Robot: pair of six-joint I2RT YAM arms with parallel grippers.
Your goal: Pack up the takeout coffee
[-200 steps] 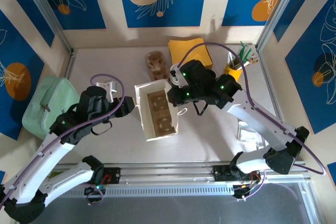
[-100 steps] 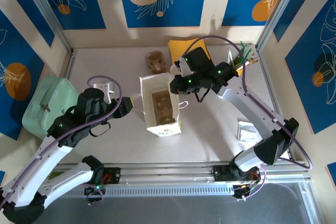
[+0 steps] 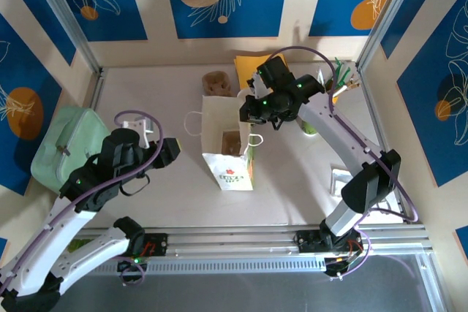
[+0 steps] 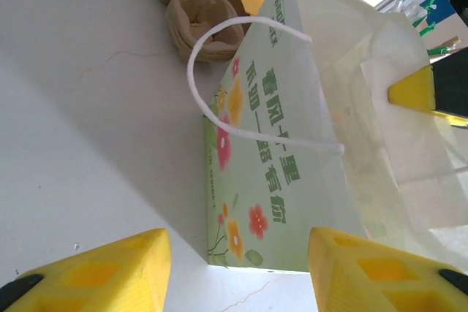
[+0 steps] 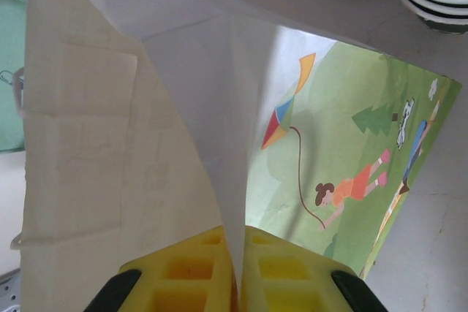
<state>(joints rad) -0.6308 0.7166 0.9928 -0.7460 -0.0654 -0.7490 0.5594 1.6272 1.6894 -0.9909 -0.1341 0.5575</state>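
Bag-opening step: the right gripper (image 5: 235,246) pinches the paper bag (image 3: 228,174) by its rim, apparently holding the mouth open. The left gripper (image 4: 238,257) hovers beside it, fingers spread and empty. The coffee cup stands just right of the bag, under the right arm; fetching it likely comes next.

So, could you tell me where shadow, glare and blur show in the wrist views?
Left wrist: a shadow crosses the table beside the paper bag; the yellow fingers look soft. Right wrist: a glare patch on the bag's printed side.
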